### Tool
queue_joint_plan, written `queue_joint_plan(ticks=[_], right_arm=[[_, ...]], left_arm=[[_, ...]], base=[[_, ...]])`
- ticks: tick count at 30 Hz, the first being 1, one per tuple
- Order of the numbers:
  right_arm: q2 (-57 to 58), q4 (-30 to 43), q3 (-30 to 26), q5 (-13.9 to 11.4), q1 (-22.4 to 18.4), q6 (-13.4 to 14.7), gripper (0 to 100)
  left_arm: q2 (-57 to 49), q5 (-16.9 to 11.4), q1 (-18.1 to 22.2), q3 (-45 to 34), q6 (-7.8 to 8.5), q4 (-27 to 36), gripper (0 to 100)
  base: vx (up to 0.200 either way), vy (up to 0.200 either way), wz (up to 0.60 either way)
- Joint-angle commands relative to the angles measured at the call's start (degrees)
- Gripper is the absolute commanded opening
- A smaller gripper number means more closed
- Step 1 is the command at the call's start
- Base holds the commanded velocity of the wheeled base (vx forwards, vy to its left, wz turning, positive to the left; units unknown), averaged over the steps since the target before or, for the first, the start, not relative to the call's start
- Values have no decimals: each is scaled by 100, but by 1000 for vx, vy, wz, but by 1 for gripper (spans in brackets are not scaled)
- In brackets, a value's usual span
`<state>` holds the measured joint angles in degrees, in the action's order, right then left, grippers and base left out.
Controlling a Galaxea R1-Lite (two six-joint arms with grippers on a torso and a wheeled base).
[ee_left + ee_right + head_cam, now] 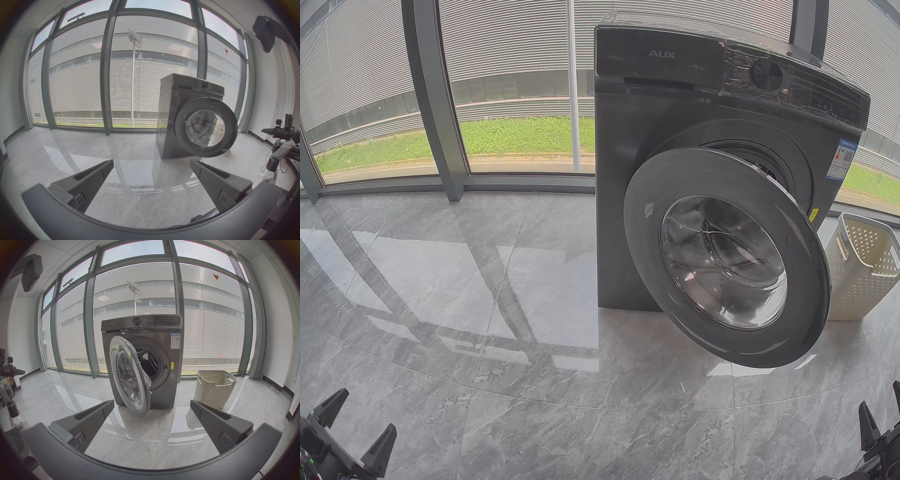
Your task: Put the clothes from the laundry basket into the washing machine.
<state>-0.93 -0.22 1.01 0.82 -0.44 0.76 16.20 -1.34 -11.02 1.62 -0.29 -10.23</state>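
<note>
We take the washing machine as our landmark. It stands ahead of us with its round door swung out toward us, so the drum behind it is open to reach, though from the head view the door covers much of that opening. The laundry basket stands upright on the floor just beside the machine, on its side toward our right, mouth up and close to the cabinet. We cannot tell whether they touch. Its perforated walls hide the inside, so we cannot make out the clothes or say how they lie. Both tools are low and well short of the machine. The left gripper hangs off the machine's left front with its fingers spread wide and nothing between them, and the right gripper sits off the machine's right front, likewise spread wide and empty, as its own wrist view confirms. The relation that matters is plain: the basket lies ahead and to the right, on the right gripper's side and well apart from the left one — so we judge the right arm the nearer and better placed. As the basket opens upward, the reach should probably come down over its rim from above. The carry then goes leftward past the door's free edge into the drum — that edge is what we judge most likely to snag.
</note>
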Motion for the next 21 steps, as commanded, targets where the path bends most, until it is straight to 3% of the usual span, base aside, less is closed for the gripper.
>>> queue_joint_plan(ticks=[1,3,6,8,11,12,16,20,21], right_arm=[[93,-4,-101,-3,0,-32,100],[93,-4,-101,-3,0,-67,100],[93,-4,-101,-29,0,-84,100],[93,-13,-101,-82,0,-146,100],[93,-75,-92,-126,0,-137,100],[93,-259,286,-266,9,-111,100],[-109,-119,1235,-354,35,-5,100],[-531,338,1428,-530,202,-5,100],[-821,453,1375,-767,395,-5,100]], left_arm=[[-1128,-33,548,-162,-103,733,100],[-1119,2,548,-162,-217,759,100],[-1128,55,698,-162,-208,821,100],[-1383,20,1199,-162,-59,917,100],[-1471,55,1207,-162,47,979,100],[-1515,20,1155,-162,56,1067,100],[-1506,-15,1146,-162,29,1111,100],[-1497,-7,1155,-162,29,1119,100],[-1418,-24,1172,-162,56,1119,100]], base=[[0,0,0],[0,0,0],[0,0,0],[0,0,0],[0,0,0],[0,0,0],[0,0,0],[0,0,0],[0,0,0]])
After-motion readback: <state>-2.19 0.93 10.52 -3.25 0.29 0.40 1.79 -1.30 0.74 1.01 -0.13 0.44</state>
